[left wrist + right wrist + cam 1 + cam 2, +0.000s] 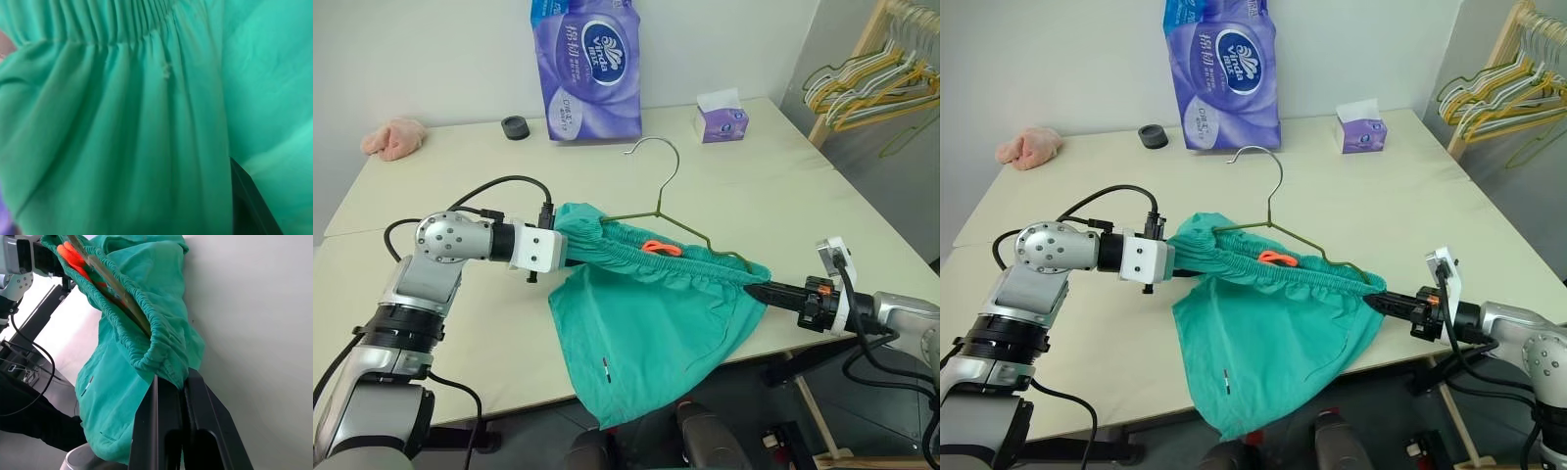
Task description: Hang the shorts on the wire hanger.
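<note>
The teal-green shorts [646,323] are stretched by their gathered waistband between my two grippers, and the legs hang over the table's front edge. My left gripper [570,247] is buried in the waistband's left end and fabric covers its fingers. My right gripper [756,290] is shut on the right end of the waistband [146,347]. The wire hanger [658,186] lies on the table with its hook pointing away from me. Its lower part sits inside the waistband opening, next to the orange tag [661,248].
At the back of the table [783,176] stand a purple toilet-paper pack [587,64], a tissue box [722,117] and a small black round object [515,127]. A pink cloth lump [393,139] lies far left. A rack of hangers [871,83] stands at the right.
</note>
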